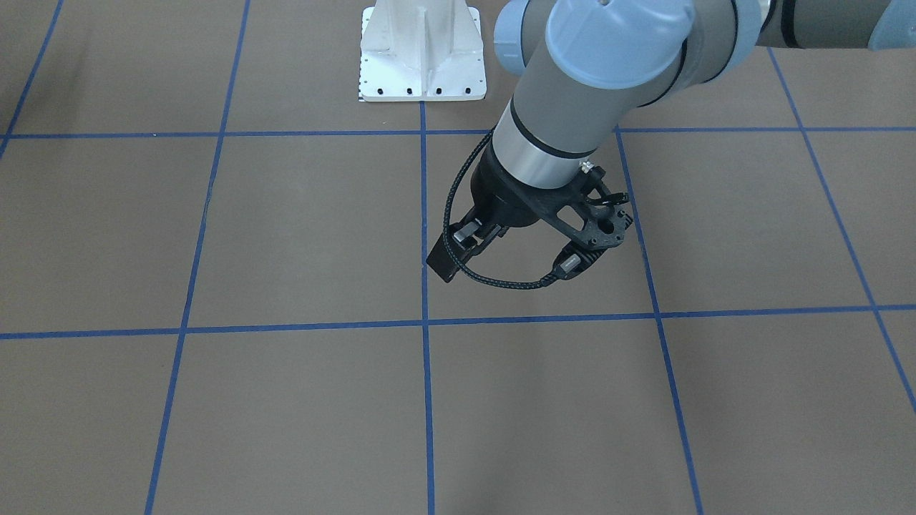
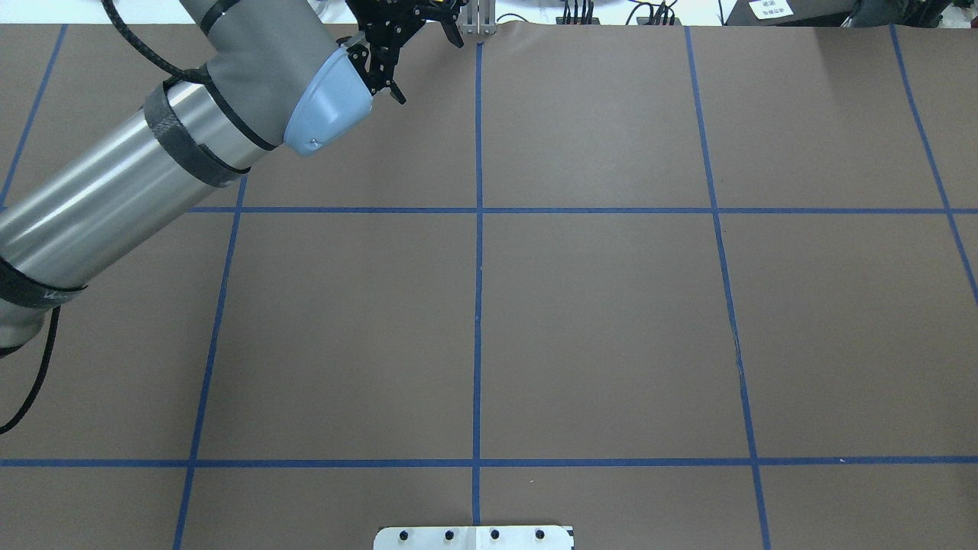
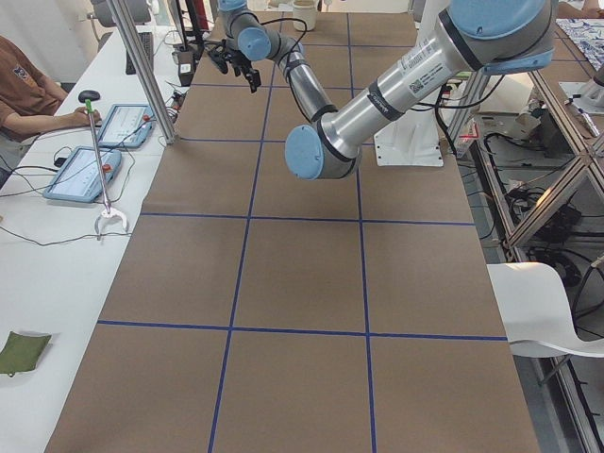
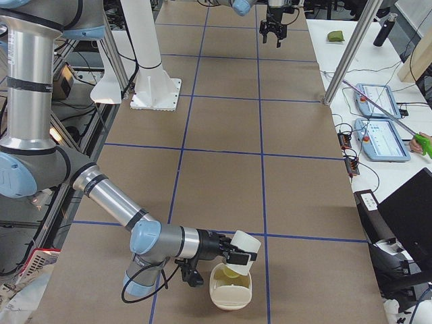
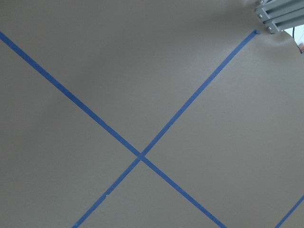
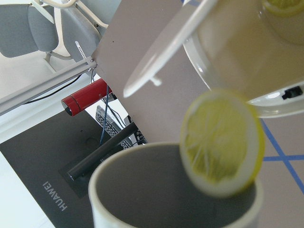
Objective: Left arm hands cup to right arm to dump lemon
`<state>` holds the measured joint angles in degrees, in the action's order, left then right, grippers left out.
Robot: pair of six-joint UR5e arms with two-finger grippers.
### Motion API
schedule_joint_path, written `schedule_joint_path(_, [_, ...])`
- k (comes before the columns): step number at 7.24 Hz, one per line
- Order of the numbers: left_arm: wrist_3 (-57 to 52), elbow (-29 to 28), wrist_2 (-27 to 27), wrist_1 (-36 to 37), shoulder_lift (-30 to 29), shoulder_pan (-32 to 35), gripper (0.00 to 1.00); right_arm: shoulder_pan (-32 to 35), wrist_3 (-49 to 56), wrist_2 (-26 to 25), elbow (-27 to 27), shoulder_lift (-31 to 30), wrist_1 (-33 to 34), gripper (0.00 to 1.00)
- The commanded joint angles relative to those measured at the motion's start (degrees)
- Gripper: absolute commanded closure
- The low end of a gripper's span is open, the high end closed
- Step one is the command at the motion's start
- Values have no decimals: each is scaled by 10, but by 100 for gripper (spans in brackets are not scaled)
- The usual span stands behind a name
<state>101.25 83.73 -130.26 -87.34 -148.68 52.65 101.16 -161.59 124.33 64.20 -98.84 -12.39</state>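
Observation:
My right gripper holds the cream-white cup tipped mouth-down over a cream bowl at the table's right end. In the right wrist view the cup's rim fills the bottom and the lemon, a yellow slice, is in the air just outside the mouth, toward the bowl. The slice also shows yellow in the exterior right view inside the bowl's mouth. My left gripper is open and empty over the far middle of the table.
A white arm base stands at the robot's edge of the table. Another lemon slice lies in the bowl. Tablets and a metal post line the operators' side. Blue tape grids the brown table.

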Motion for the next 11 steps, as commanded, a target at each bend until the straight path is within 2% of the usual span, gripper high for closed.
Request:
schedule_joint_path(1, [0,-1,1,2,-6,0,0,4,-26,-13,1,17,0,95])
schedule_joint_path(3, [0,-1,1,2,-6,0,0,3,-39,-36,1,17,-17,94])
schedule_joint_path(4, [1,-1,1,2,-6,0,0,0,-35,-37,7,18,-25,88])
schedule_joint_path(5, [1,-3,2,2,-6,1,0,-26,-21,-55,15,22,-36,87])
schedule_joint_path(6, [-1,-4,2,2,-6,3,0,-70,39,-63,13,22,-56,87])
schedule_joint_path(8, [0,-6,1,2,-6,4,0,-173,233,-135,20,28,-59,89])
schedule_joint_path(9, [0,-6,1,2,-8,5,0,-200,268,-145,22,56,-50,89])
schedule_joint_path(11, [-1,-9,1,2,-8,10,0,-260,346,-204,27,109,-14,89])
